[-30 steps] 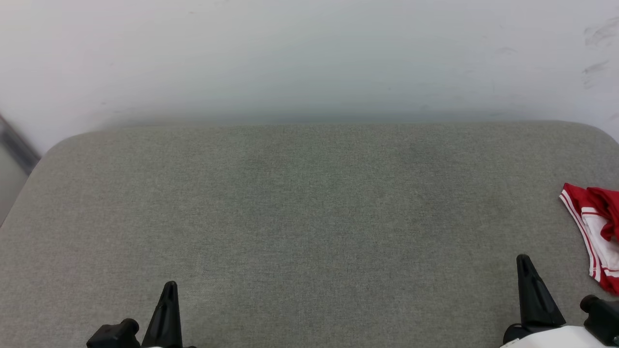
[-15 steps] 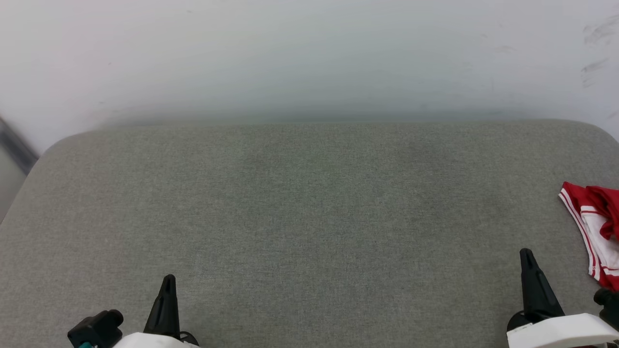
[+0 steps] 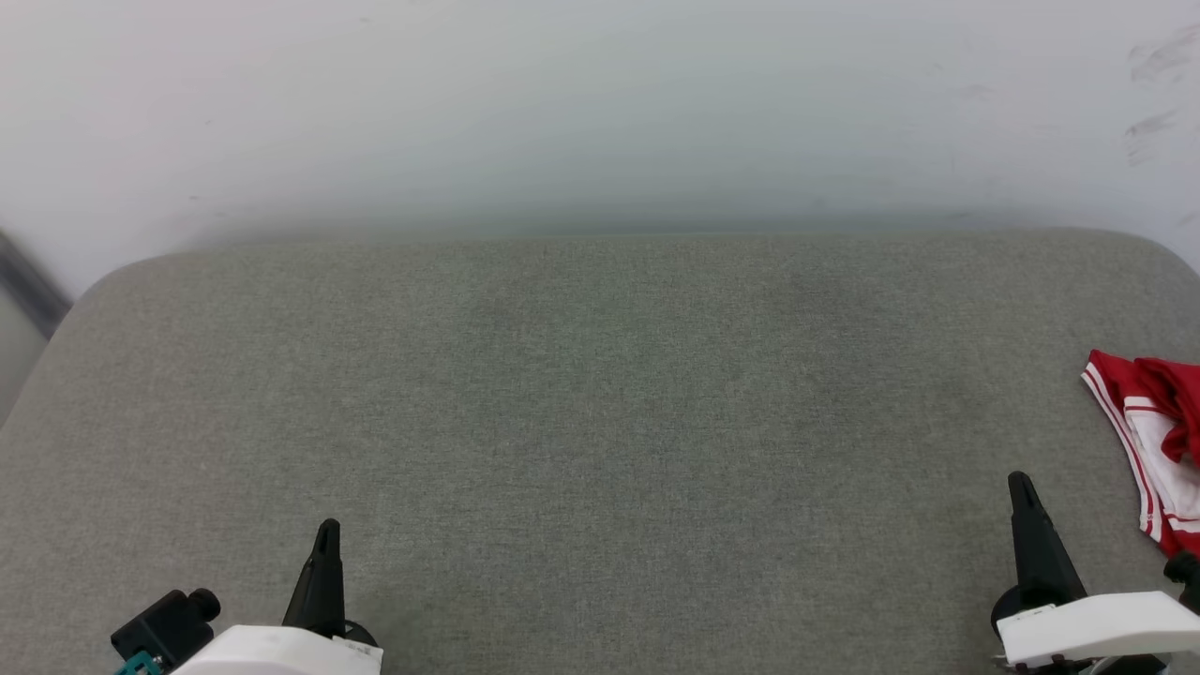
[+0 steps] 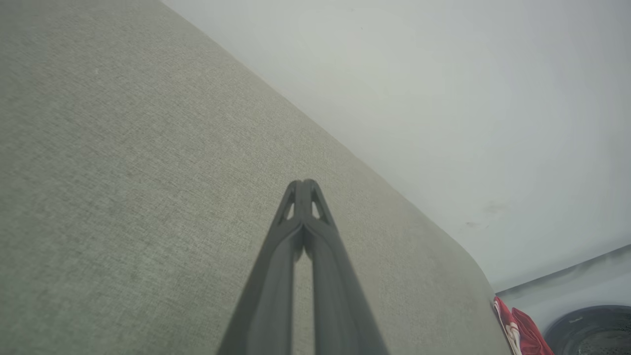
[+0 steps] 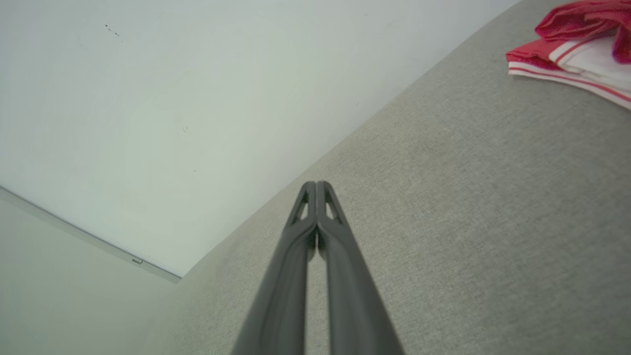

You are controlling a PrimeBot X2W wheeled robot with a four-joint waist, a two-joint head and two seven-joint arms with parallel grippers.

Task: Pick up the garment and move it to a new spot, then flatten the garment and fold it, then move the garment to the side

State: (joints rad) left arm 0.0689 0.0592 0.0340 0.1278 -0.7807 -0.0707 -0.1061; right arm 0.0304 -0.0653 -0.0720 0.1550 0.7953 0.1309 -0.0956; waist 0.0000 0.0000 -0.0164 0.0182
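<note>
Red garment (image 3: 1158,441) lies bunched at the right edge of the grey cushion (image 3: 600,422), near the right gripper (image 5: 315,186). It and the left gripper (image 4: 305,185) are pinched closed and empty; opening wide before seizing a raised fold looks wisest.

I see a grey fabric-covered tabletop (image 3: 600,394) with rounded corners. The crumpled red-and-white garment (image 3: 1158,450) lies at its right edge.

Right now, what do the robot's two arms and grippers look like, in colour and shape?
The left gripper and the right gripper look alike: long, dark, tapering fingers with small cut-out slots near the tips. Behind each sits a white shell with rounded edges. A black block with a small teal part juts out beside the left one.
</note>
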